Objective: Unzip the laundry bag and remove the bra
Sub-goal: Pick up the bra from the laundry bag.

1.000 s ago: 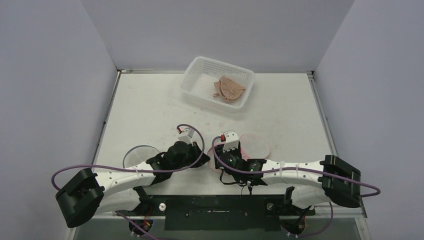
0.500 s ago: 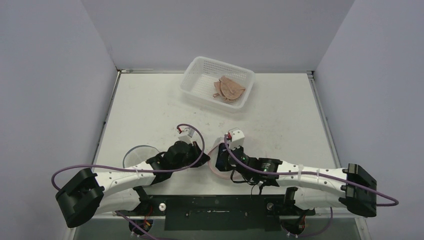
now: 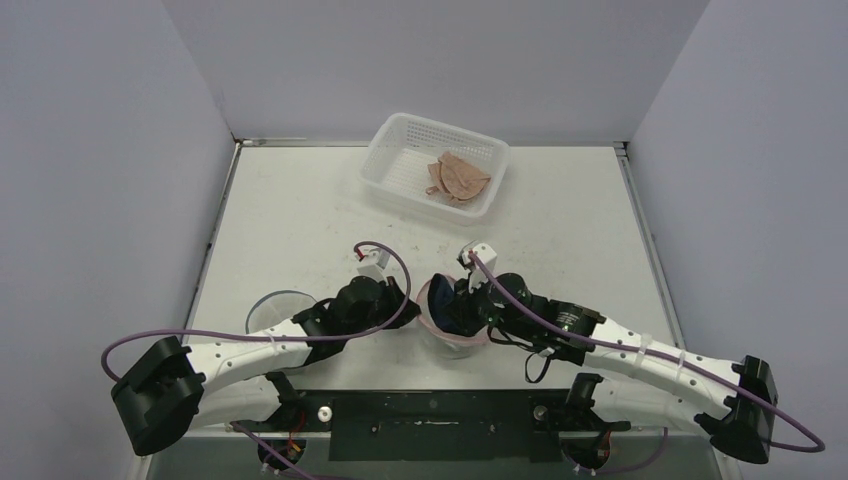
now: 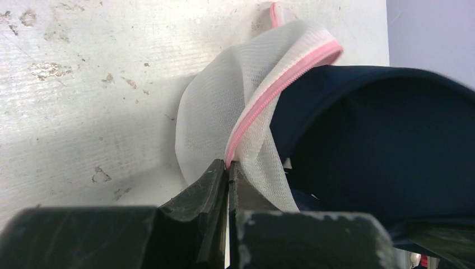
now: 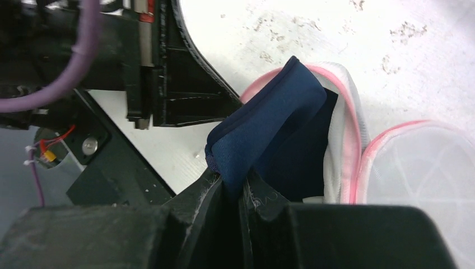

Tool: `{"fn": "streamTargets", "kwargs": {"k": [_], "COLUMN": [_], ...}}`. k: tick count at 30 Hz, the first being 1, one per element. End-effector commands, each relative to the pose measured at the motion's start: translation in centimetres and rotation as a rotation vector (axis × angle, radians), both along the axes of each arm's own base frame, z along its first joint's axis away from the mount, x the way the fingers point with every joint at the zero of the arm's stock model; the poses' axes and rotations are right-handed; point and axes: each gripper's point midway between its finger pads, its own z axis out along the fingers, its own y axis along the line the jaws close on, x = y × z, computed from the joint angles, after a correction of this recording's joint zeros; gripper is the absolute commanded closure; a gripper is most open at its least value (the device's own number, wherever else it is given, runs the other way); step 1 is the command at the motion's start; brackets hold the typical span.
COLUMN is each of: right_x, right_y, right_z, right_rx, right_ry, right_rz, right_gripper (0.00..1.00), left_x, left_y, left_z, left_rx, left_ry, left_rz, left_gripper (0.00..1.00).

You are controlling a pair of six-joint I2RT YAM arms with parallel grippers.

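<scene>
Scuffed white worktop (image 3: 300, 220) ran between pale lilac walls, and the laundry bag (image 4: 218, 106) lay at its near edge, between the two arms. Its pink zipper (image 4: 280, 78) stood open. The left end effector (image 4: 228, 168) was clenched on the bag's mesh rim, right at the zipper tape. The right end effector (image 5: 245, 188) was clenched on a folded edge of the navy bra (image 5: 269, 123). That fold stood raised above the bag's mouth, while the rest of the bra sat inside the mesh.

Several things could have gone wrong from there. The pinch on the bra took in only a narrow fold of soft fabric, so a quick pull might have slipped it free. A strap or hook, hidden inside, could have caught on the zipper teeth and dragged the bag along. The left hold was on thin mesh, and if that gave way the bag would likely have lifted with the bra.

Far beyond the laundry bag stood a white basket (image 3: 385, 150) holding a beige garment (image 3: 458, 175).
</scene>
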Motion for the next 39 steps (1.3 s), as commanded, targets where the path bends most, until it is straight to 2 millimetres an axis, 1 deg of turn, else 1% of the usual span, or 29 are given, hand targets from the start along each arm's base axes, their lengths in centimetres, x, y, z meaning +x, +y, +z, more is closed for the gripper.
{"fn": "streamTargets", "kwargs": {"k": [1, 5, 8, 13, 17, 21, 24, 28, 32, 34, 35, 39], "right_x": [-0.5, 0.1, 0.0, -0.1, 0.1, 0.5, 0.7, 1.3, 1.4, 1.4, 1.5, 1.7], "right_y": [0.4, -0.4, -0.4, -0.3, -0.5, -0.5, -0.6, -1.5, -1.8, -1.9, -1.9, -2.2], "right_z": [4.7, 6.1, 7.2, 10.0, 13.1, 15.1, 16.1, 17.6, 19.0, 19.9, 20.9, 23.6], "right_rx": [0.086, 0.121, 0.162, 0.233, 0.305, 0.359, 0.392, 0.432, 0.448, 0.447, 0.449, 0.425], "right_ry": [-0.051, -0.074, -0.078, -0.103, -0.144, -0.178, -0.199, -0.243, -0.269, -0.288, -0.302, -0.356], "right_rz": [0.082, 0.053, 0.060, 0.070, 0.052, 0.031, 0.013, -0.038, -0.044, -0.044, -0.043, -0.033], "right_gripper": [0.95, 0.95, 0.95, 0.95, 0.95, 0.95, 0.95, 0.95, 0.95, 0.95, 0.95, 0.95], "left_x": [1.0, 0.9, 0.9, 0.8, 0.6, 0.5, 0.4, 0.2, 0.2, 0.2, 0.1, 0.1], "left_y": [-0.4, -0.2, -0.2, -0.1, -0.1, -0.2, -0.2, -0.2, -0.1, 0.0, 0.0, 0.5], "left_z": [2.4, 2.2, 1.9, 1.4, 0.9, 0.7, 0.8, 0.9, 1.1, 1.4, 1.7, 2.5], "left_rx": [-0.026, -0.024, -0.022, -0.014, -0.012, -0.016, -0.021, -0.024, -0.028, -0.033, -0.035, -0.040], "left_ry": [-0.059, -0.056, -0.051, -0.044, -0.040, -0.036, -0.035, -0.037, -0.038, -0.042, -0.044, -0.055], "left_rz": [0.018, 0.025, 0.025, 0.024, 0.017, 0.015, 0.012, 0.009, 0.009, 0.011, 0.012, 0.023], "left_gripper": [1.00, 1.00, 1.00, 1.00, 1.00, 1.00, 1.00, 1.00, 1.00, 1.00, 1.00, 1.00]}}
